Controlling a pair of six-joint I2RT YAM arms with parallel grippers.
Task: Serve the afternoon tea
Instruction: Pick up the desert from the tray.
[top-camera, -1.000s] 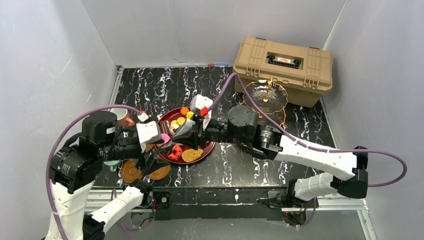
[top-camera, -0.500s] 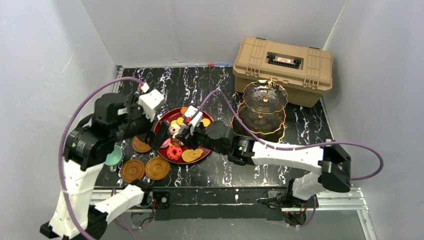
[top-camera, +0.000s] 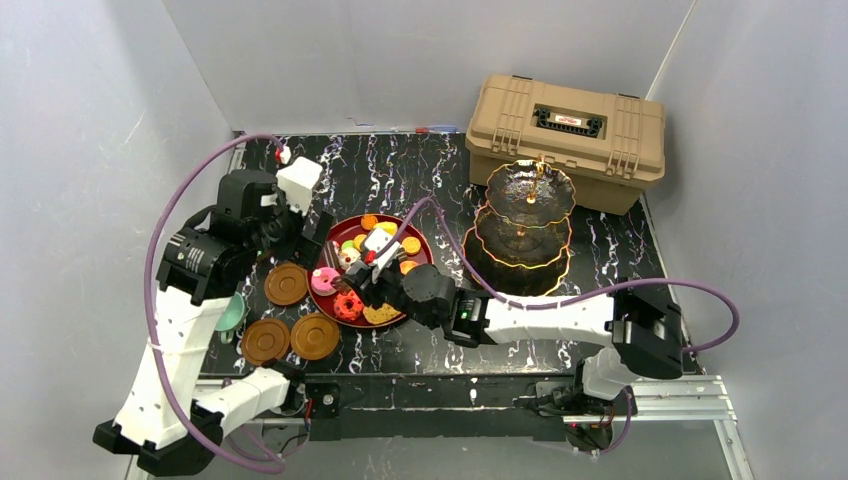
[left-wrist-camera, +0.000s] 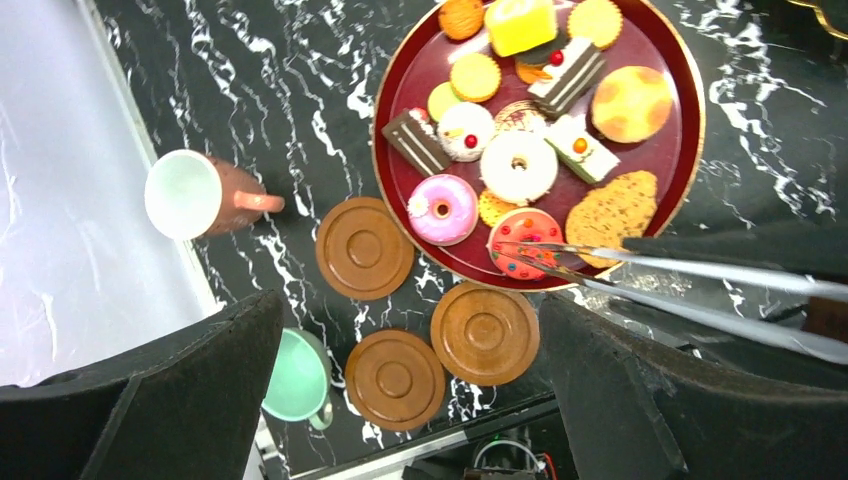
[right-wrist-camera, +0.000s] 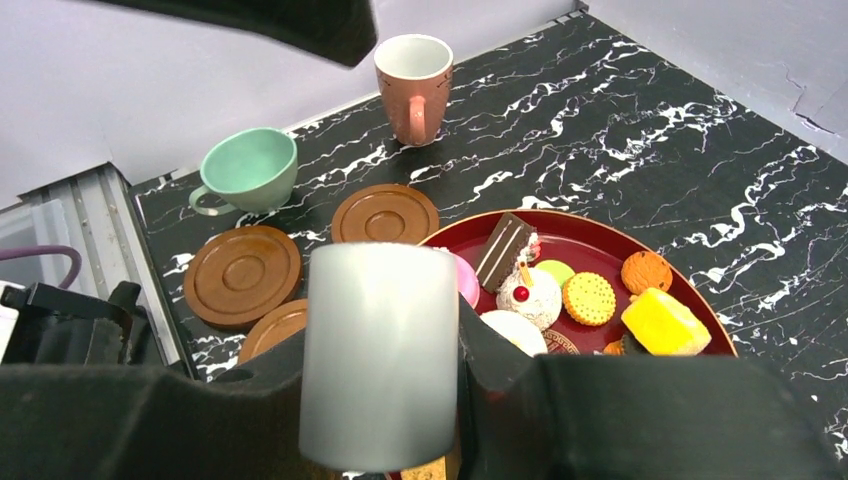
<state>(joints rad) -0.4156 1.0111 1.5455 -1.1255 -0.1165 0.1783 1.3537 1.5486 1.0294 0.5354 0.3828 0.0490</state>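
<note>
Gripped tongs (left-wrist-camera: 640, 270) in right tool (right-wrist-camera: 380, 410), held left tool (left-wrist-camera: 410, 330) agape; left stand (top-camera: 520, 262) bare, pastries (left-wrist-camera: 518, 165) on tray (left-wrist-camera: 400, 95), cups (left-wrist-camera: 185, 193) off saucers (left-wrist-camera: 364, 248) by counter's (top-camera: 400, 170) left edge.

Overhead plus two wrist views over tray (left-wrist-camera: 668, 152)

Tray (top-camera: 424, 252) on table (top-camera: 400, 170), left of centre; pastries (left-wrist-camera: 518, 165) on tray. Tiered stand (top-camera: 525, 225) right of tray, near it. Case (top-camera: 567, 125) behind stand, in far right corner. Saucers (left-wrist-camera: 364, 248) left of tray: one just beside rim, two side by side nearer. Cups left of saucers: far cup (left-wrist-camera: 185, 193), near cup (left-wrist-camera: 297, 377). Tongs (left-wrist-camera: 640, 260) tips over tray's near part.
</note>
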